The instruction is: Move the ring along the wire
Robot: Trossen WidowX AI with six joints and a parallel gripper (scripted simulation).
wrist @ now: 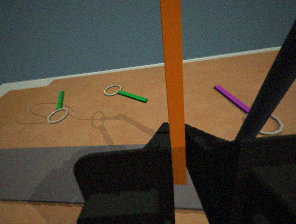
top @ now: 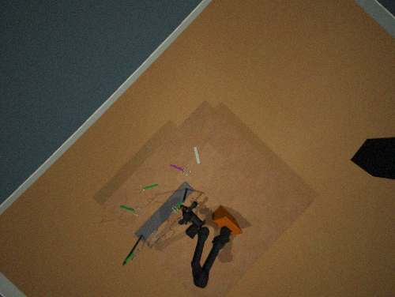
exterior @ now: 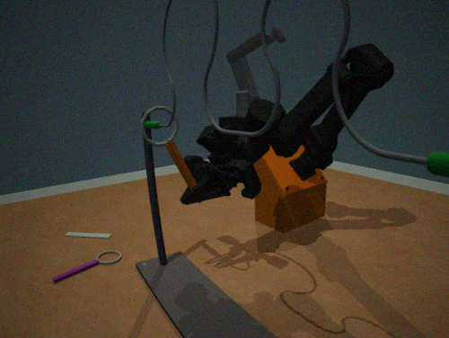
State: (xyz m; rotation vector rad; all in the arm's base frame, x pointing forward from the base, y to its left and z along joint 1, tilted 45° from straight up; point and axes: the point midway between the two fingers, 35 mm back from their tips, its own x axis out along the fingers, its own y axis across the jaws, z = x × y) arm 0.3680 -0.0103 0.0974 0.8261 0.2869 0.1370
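The ring [exterior: 160, 144] hangs around the green wire end [exterior: 153, 124] [top: 179, 204] at the top of the dark post [exterior: 154, 202]. Its orange handle [exterior: 180, 164] [wrist: 174, 75] slants down from the ring into my gripper [exterior: 194, 185] [wrist: 177, 160] [top: 182, 208], which is shut on the handle's lower end. The thin grey wire [exterior: 211, 67] loops up and away from the post to the other green end [exterior: 437, 163] [top: 128, 258] at the far right. The post stands on a grey base plate [exterior: 198, 301] [top: 162, 215].
Loose rings lie on the floor: one with a purple handle [exterior: 76, 270] [top: 177, 167] [wrist: 232, 98] and two with green handles [top: 150, 186] [top: 127, 208] [wrist: 132, 95] [wrist: 60, 99]. A white strip [exterior: 88, 235] [top: 197, 155] lies nearby. An orange box [exterior: 292, 193] [top: 226, 221] stands behind the arm.
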